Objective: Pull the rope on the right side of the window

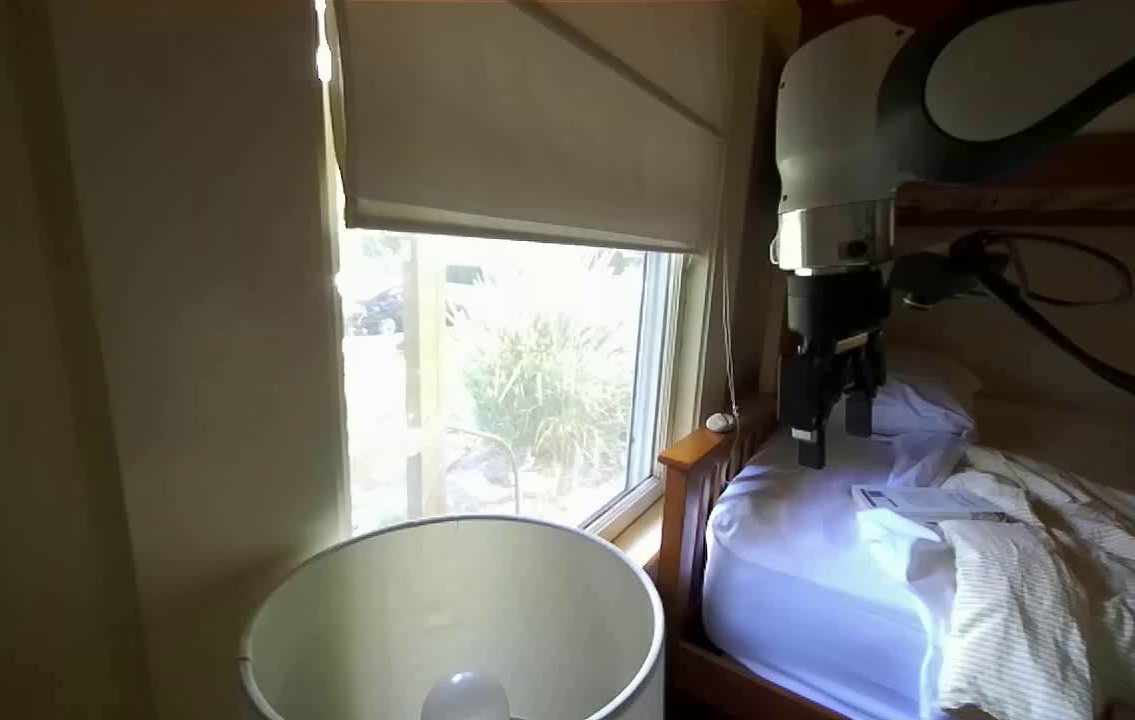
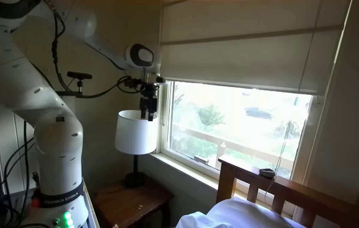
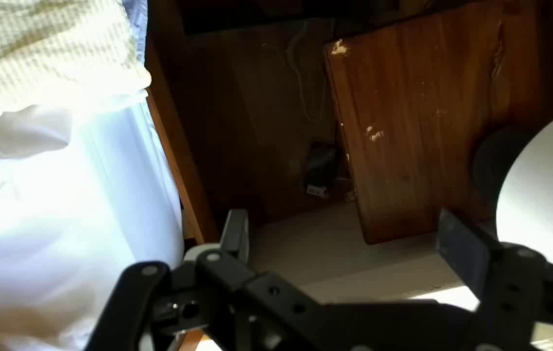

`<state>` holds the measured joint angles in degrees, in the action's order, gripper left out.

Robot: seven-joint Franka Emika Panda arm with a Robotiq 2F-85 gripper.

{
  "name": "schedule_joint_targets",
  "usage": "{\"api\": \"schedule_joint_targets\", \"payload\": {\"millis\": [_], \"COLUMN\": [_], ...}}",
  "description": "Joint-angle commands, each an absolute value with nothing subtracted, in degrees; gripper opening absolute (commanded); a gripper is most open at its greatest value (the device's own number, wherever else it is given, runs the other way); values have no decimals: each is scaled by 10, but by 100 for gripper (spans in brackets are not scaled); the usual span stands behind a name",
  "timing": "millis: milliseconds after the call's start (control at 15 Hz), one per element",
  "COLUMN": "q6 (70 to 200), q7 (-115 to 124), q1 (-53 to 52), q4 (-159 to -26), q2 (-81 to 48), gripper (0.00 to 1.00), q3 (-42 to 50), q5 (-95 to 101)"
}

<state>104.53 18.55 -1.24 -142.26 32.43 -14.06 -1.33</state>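
The window (image 1: pixel 547 390) has its cream shade (image 1: pixel 527 130) partly lowered over bright glass; both also show in an exterior view as the window (image 2: pixel 204 110) and shade (image 2: pixel 245 60). The rope (image 1: pixel 727 320) is a thin pale cord hanging at one side of the window, down to the bed's headboard. It also shows as thin strands of rope (image 2: pixel 281 148) in an exterior view. My gripper (image 1: pixel 835 438) points down, open and empty. In an exterior view the gripper (image 2: pixel 146 116) is at the window's opposite side from the rope. The wrist view shows the gripper's (image 3: pixel 342 234) spread fingers; the rope is out of view there.
A wooden headboard (image 2: pixel 293 186) stands before the window, with a pale stone (image 2: pixel 267 172) on it beside the rope. A white lamp (image 2: pixel 136 136) stands on a wooden side table (image 2: pixel 128 202) near the gripper. The bed (image 1: pixel 807 590) bears rumpled covers and a book (image 1: pixel 927 502).
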Motion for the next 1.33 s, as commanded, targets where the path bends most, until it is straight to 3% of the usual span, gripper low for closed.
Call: {"api": "schedule_joint_targets", "payload": {"millis": [0,600,1267], "q6": [1044,1052,1074], "q7": [191,201,38], "q1": [-24,-15,68], "q4": [-1422,-1420,-1324], "q2": [323,324,412], "gripper": [100,100,100], "q3": [-130,-125,68], "q5": [-8,-8,15]}}
